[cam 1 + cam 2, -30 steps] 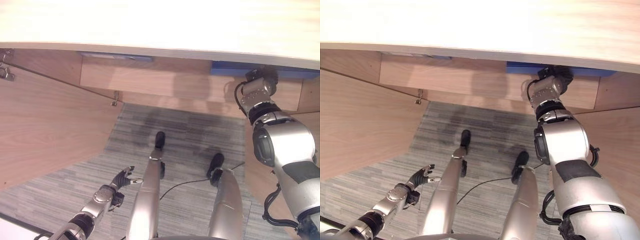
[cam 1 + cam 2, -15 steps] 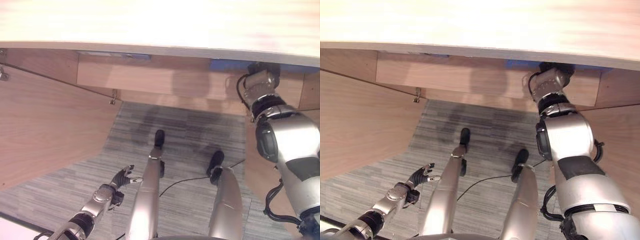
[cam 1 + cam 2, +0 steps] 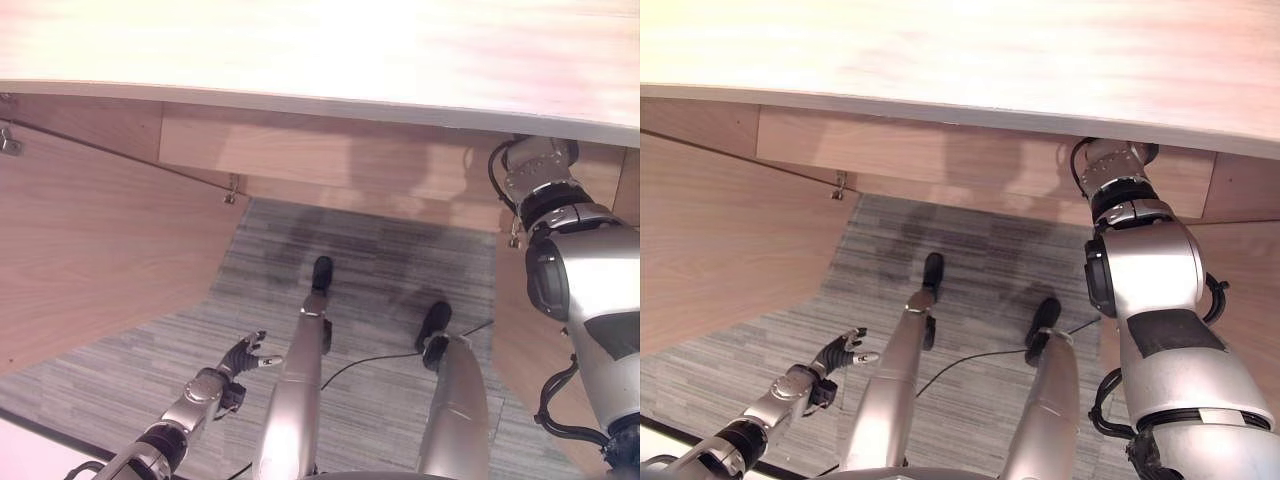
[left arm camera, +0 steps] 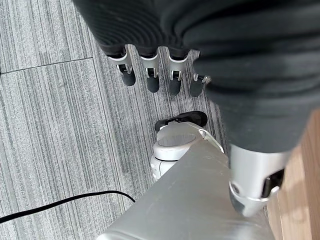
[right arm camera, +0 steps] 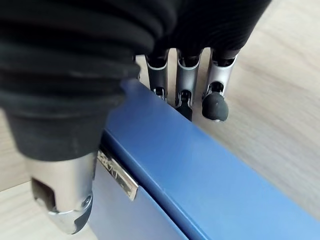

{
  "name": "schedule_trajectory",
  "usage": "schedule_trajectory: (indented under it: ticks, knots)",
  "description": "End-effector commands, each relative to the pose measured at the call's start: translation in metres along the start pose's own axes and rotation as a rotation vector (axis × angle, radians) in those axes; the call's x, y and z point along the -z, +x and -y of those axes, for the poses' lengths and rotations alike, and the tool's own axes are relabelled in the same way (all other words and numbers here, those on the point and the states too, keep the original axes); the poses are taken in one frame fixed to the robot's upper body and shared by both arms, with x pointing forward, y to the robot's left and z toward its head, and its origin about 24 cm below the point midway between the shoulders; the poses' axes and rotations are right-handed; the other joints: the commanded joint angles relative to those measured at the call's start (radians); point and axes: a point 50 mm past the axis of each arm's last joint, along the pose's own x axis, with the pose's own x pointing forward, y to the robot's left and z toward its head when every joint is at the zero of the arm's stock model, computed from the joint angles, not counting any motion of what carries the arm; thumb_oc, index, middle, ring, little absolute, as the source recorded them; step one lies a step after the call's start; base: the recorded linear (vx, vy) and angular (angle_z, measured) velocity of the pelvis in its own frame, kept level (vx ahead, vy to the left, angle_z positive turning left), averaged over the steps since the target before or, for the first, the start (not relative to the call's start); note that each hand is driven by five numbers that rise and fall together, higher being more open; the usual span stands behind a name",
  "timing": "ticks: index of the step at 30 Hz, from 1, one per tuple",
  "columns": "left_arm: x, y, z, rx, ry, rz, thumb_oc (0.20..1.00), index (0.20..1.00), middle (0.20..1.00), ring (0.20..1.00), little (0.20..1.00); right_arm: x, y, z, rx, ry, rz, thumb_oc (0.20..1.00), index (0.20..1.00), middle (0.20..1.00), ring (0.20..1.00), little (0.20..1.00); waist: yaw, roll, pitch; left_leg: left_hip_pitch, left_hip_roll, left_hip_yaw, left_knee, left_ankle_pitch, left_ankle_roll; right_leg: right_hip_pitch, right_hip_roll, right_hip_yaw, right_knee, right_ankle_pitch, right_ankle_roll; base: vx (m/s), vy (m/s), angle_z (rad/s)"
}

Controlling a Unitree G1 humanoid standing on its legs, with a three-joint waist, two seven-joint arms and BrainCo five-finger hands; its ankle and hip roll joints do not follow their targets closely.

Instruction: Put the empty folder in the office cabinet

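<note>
Right robot hand [image 5: 185,75] pushes the blue folder [image 5: 200,170] against the wooden cabinet [image 5: 270,100].

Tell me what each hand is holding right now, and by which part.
The right hand is open against the blue folder's top edge. The left hand hangs open over the carpet.

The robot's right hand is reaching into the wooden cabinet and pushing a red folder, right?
Not quite: the folder is blue, not red. The right wrist view shows the right hand with fingers over the folder's top edge and the thumb on its side, against the cabinet's wood.
</note>
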Motion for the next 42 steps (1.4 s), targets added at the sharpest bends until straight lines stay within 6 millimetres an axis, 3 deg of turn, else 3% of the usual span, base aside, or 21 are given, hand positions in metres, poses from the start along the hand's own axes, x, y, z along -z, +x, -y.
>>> schedule_trajectory:
  ticks: [1,14,22,32,34,39,42]
  knots:
    - [-0.009,0.006,-0.003,-0.029,-0.03,0.02,1.0,1.0,1.0,1.0,1.0,0.002,0.006,0.015,0.045,-0.025,-0.036,1.0,1.0,1.0,1.0,1.0,0.036,0.036,0.089,0.074,-0.013,0.027,0.074,-0.23,0.046,0.102,0.049,0.013,-0.058,-0.047,0.038,0.0,0.0,0.0]
    - [-0.016,0.009,0.0,-0.024,-0.051,0.044,1.0,1.0,1.0,1.0,1.0,0.057,0.009,0.073,0.168,-0.061,-0.183,1.0,1.0,1.0,1.0,1.0,0.034,0.051,0.103,0.073,-0.016,0.027,0.07,-0.224,0.048,0.099,0.048,0.013,-0.054,-0.047,0.038,0.0,0.0,0.0]
    - [-0.016,0.007,-0.006,-0.034,-0.066,0.056,1.0,1.0,1.0,1.0,1.0,0.073,0.005,0.075,0.069,-0.075,-0.194,1.0,1.0,1.0,1.0,1.0,0.033,0.051,0.11,0.076,-0.015,0.031,0.058,-0.213,0.045,0.101,0.05,0.019,-0.07,-0.037,0.039,-0.01,0.0,0.0]
    - [-0.015,0.008,-0.005,-0.031,-0.077,0.049,1.0,1.0,1.0,1.0,1.0,0.078,0.008,0.098,0.117,-0.05,-0.205,1.0,1.0,1.0,1.0,1.0,0.028,0.057,0.112,0.074,-0.012,0.027,0.049,-0.207,0.043,0.101,0.049,0.017,-0.075,-0.033,0.045,0.0,0.0,0.0]
    - [-0.014,0.008,-0.004,-0.03,-0.083,0.046,1.0,1.0,1.0,1.0,1.0,0.083,0.007,0.106,0.13,-0.054,-0.215,1.0,1.0,1.0,1.0,1.0,0.026,0.057,0.112,0.077,-0.012,0.027,0.044,-0.205,0.042,0.105,0.049,0.016,-0.081,-0.031,0.046,0.0,0.0,0.0]
    - [-0.017,0.009,-0.002,-0.024,-0.108,0.057,1.0,1.0,1.0,1.0,1.0,0.108,0.0,0.154,0.199,-0.051,-0.277,1.0,1.0,1.0,1.0,1.0,0.017,0.056,0.114,0.085,-0.011,0.024,0.028,-0.201,0.041,0.109,0.048,0.013,-0.089,-0.031,0.049,0.0,0.0,0.0]
    - [-0.014,0.009,-0.001,-0.031,-0.114,0.047,1.0,1.0,1.0,1.0,1.0,0.114,-0.003,0.16,0.201,-0.053,-0.29,1.0,1.0,1.0,1.0,1.0,0.011,0.056,0.117,0.083,-0.01,0.025,0.027,-0.199,0.041,0.106,0.047,0.015,-0.09,-0.029,0.05,0.0,0.0,0.0]
